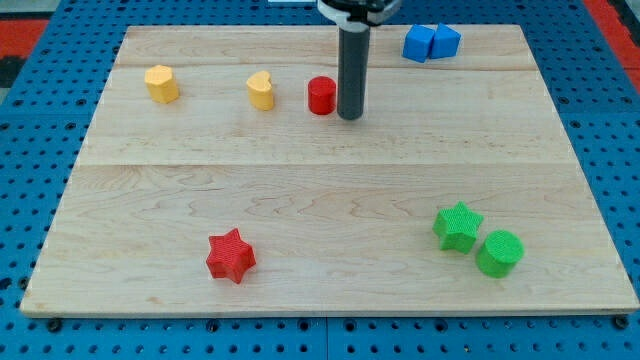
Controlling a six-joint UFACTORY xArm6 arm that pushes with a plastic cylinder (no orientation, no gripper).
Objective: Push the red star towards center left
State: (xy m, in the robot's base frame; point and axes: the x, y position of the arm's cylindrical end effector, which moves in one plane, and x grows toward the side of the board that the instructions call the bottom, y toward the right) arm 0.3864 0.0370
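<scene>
Jaws aren't fitted, so only the rod's tip [349,117] is being worked, currently sitting far-side just right of the red cylinder [321,96]; the red star [231,256] is lying near-left, best approached from its near-right and pushed far-left.

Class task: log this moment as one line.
my tip: right of red cylinder | red star: bottom left, untouched
</scene>
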